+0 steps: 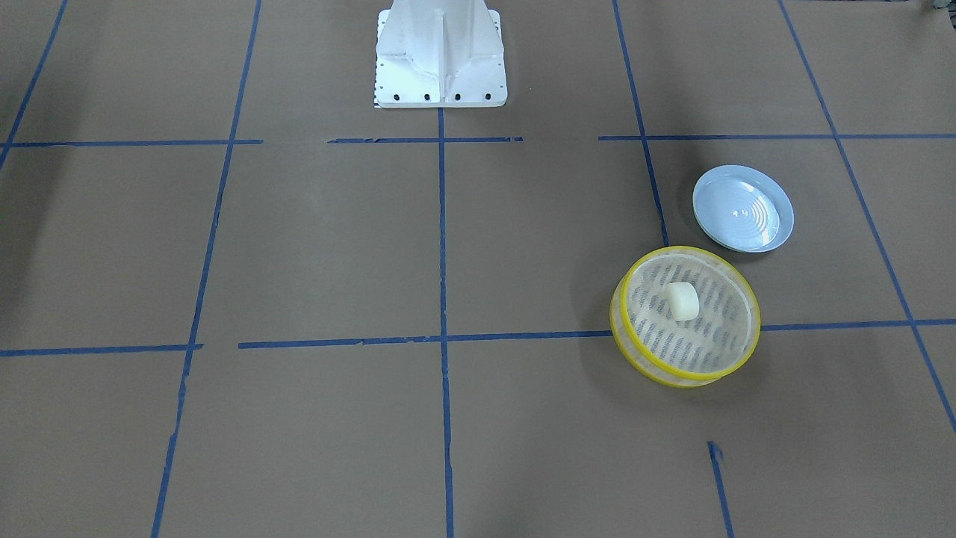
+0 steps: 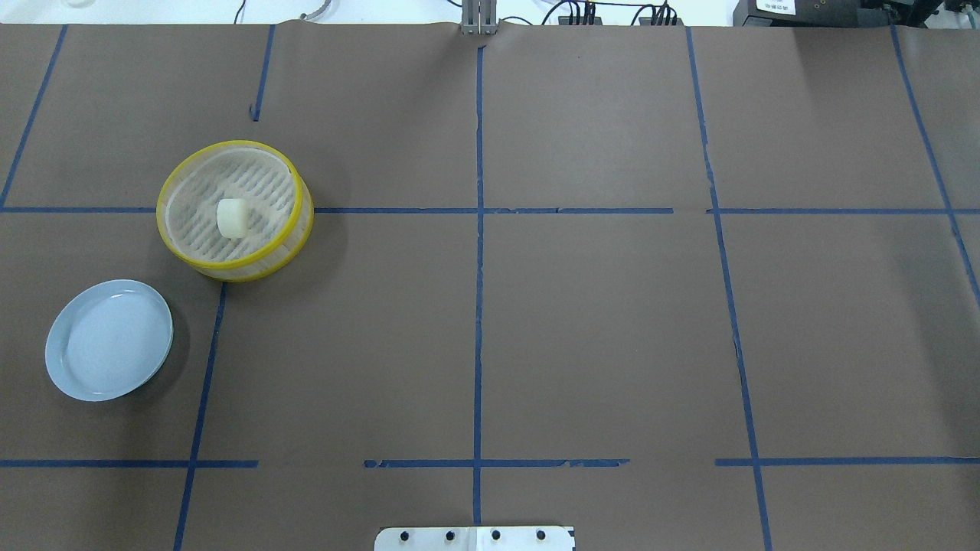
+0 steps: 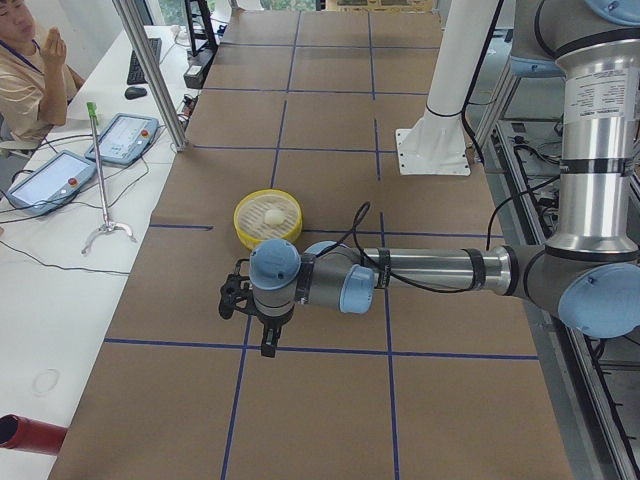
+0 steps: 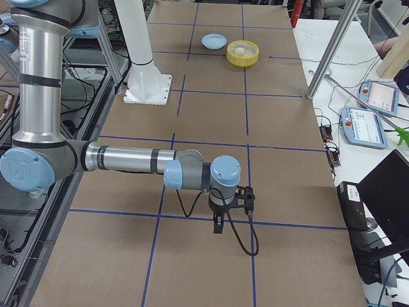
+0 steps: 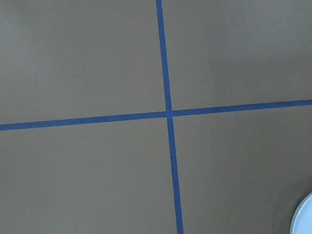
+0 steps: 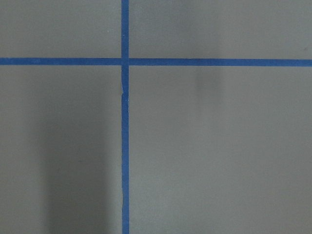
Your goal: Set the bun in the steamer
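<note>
The small cream-white bun (image 1: 683, 300) lies on the slatted floor of the yellow-rimmed steamer (image 1: 680, 249), near its middle. Both also show in the overhead view, the bun (image 2: 231, 217) inside the steamer (image 2: 230, 143). My left gripper (image 3: 269, 346) shows only in the exterior left view. It hangs over bare table, nearer the camera than the steamer (image 3: 262, 236) and apart from it; I cannot tell if it is open or shut. My right gripper (image 4: 218, 225) shows only in the exterior right view, far from the steamer (image 4: 243, 61); its state cannot be told either.
A pale blue ridged plate (image 2: 109, 339) sits empty beside the steamer, toward the robot; its edge shows in the left wrist view (image 5: 304, 219). The white robot base (image 1: 441, 60) stands at the table's edge. Blue tape lines cross the brown table. An operator sits at the far side.
</note>
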`<state>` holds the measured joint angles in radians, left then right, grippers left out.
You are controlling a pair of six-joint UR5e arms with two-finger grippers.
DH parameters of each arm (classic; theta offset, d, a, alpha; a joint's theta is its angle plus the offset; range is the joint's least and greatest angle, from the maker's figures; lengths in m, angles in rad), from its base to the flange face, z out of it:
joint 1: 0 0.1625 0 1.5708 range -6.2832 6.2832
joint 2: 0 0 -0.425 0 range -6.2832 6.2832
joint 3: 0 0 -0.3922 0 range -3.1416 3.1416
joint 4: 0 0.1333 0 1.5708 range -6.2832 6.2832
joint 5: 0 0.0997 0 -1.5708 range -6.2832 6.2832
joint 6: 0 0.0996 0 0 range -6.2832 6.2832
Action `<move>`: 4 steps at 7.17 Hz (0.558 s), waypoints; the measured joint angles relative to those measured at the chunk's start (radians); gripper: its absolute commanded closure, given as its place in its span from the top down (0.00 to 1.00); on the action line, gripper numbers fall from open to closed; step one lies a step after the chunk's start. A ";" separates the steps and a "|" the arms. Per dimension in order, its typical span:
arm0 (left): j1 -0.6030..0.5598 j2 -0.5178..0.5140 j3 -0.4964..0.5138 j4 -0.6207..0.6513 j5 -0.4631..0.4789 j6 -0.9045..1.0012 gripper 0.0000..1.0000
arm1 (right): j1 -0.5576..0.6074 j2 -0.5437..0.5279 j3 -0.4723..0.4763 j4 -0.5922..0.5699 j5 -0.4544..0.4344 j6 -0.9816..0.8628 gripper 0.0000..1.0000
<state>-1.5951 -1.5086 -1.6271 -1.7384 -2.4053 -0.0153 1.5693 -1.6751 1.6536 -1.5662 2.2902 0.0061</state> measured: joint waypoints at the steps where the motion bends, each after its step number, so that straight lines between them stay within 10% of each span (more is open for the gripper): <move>1: 0.000 0.003 -0.001 0.000 0.000 0.000 1.00 | 0.000 0.000 0.000 0.000 0.000 0.000 1.00; 4: -0.002 0.005 -0.010 0.041 0.000 0.000 1.00 | 0.000 0.000 0.000 0.000 0.000 0.000 1.00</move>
<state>-1.5972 -1.5033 -1.6369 -1.6972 -2.4053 -0.0150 1.5693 -1.6751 1.6536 -1.5662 2.2902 0.0062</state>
